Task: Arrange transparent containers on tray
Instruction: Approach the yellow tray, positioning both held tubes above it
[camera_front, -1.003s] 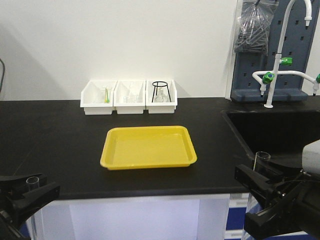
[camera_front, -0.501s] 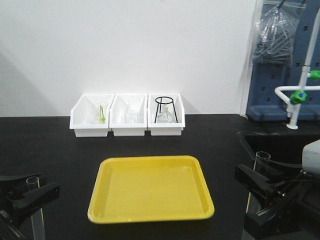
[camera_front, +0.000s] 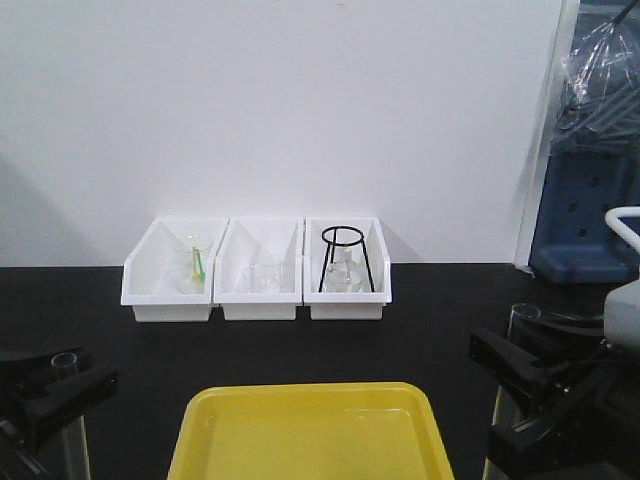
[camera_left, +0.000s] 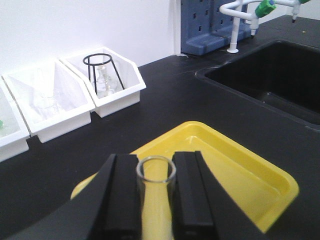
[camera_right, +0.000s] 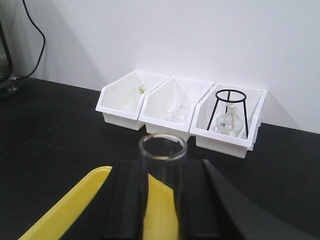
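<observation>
The yellow tray (camera_front: 300, 394) lies on the black counter at the bottom centre of the front view. My left gripper (camera_front: 62, 388) is at the lower left, shut on a short clear test tube (camera_front: 66, 366) held upright. In the left wrist view the left gripper (camera_left: 156, 171) clamps the short test tube (camera_left: 156, 212) between both pads, with the tray (camera_left: 240, 165) just beyond. My right gripper (camera_front: 528, 385) is shut on the taller test tube (camera_front: 523, 322). In the right wrist view the right gripper (camera_right: 162, 172) holds that taller tube (camera_right: 162, 150) upright, beside the tray's edge (camera_right: 70, 207).
Three white bins (camera_front: 255, 272) stand against the back wall, holding clear beakers, flasks and a black wire stand (camera_front: 346, 260). A blue pegboard rack (camera_front: 590, 225) is at the right. A black sink (camera_left: 270, 80) and white faucet (camera_left: 240, 10) lie right of the tray.
The whole view has moved forward toward the counter: tray and bins are closer and the tray has slid to the bottom edge. Both grippers still hold their tubes as before.
</observation>
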